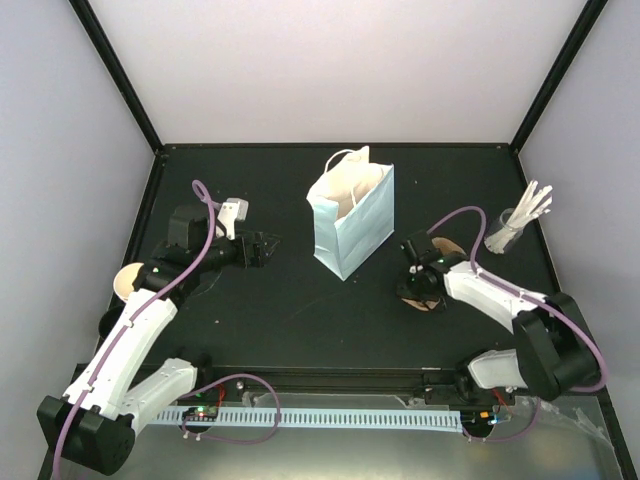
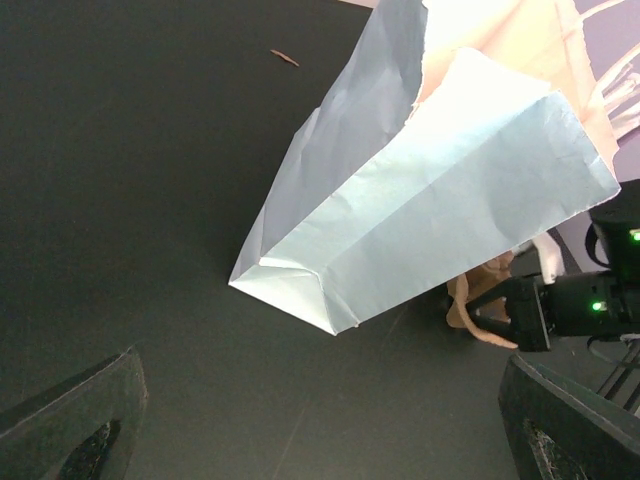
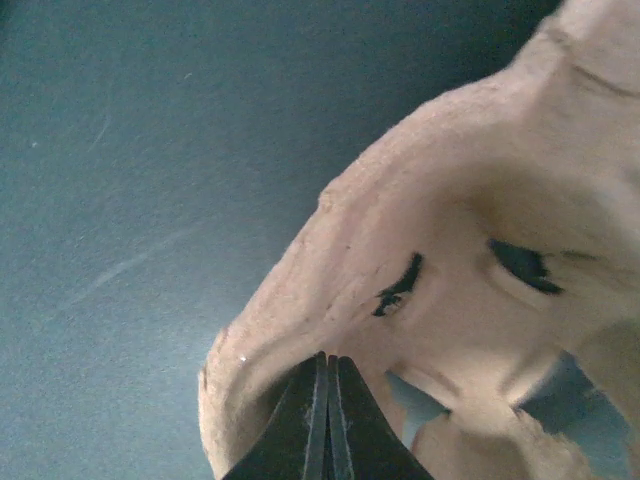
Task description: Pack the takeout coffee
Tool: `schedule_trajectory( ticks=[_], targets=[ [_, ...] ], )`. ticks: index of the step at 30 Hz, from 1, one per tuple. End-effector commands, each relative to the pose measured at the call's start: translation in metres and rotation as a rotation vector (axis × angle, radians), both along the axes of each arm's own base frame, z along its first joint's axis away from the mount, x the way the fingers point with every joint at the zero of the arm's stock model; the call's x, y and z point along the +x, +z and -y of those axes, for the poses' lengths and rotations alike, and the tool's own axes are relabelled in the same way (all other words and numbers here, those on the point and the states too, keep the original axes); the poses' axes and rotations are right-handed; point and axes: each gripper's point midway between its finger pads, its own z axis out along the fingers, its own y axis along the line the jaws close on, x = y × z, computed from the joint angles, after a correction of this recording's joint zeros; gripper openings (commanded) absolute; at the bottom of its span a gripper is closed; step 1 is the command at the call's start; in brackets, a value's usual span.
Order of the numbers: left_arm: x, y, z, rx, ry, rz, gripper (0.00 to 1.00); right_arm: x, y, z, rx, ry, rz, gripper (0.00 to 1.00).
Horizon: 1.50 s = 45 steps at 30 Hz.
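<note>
Carrier (image 1: 432, 303): brown pulp, flat on the table (image 1: 300, 325), right of centre, near the bag's right side but apart from it. No cups are seen in its holes from any view.

Right gripper (image 3: 328, 365): fingers pressed together with no gap between them. The tips are down at the carrier's near rim. Cannot tell whether any pulp is pinched between them or whether they only touch it. In the top view this arm reaches in from the lower right and covers most of the carrier.

Left gripper (image 2: 320, 365): fingers spread wide, holding nothing. It hangs over bare table left of the bag and faces the bag's lower side.

Bag (image 1: 350, 225): light blue, white handles, upright mid-table, mouth open.

Cup (image 1: 128, 280): a cream round shape at the table's left edge, mostly hidden behind the left arm.

Glass (image 1: 505, 235): clear, with white sticks, far right, well apart from the carrier.
</note>
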Motion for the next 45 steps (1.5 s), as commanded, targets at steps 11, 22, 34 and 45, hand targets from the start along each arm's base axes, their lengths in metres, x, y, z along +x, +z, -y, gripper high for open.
schedule_trajectory(
  ticks=[11,22,34,45],
  targets=[
    [-0.001,0.01,-0.002,0.015,-0.006,0.031,0.99,0.051,0.058,-0.109,0.23,0.262,0.193,0.14],
    [0.001,0.013,-0.006,0.046,0.003,0.071,0.99,0.039,0.068,-0.028,-0.19,0.343,0.241,0.67],
    [-0.001,0.011,-0.006,0.047,-0.004,0.061,0.99,0.046,0.026,0.0,-0.288,0.245,0.065,0.87],
    [-0.001,0.01,-0.006,0.045,0.001,0.058,0.99,0.056,0.014,-0.006,-0.246,0.274,0.032,0.78]
  ],
)
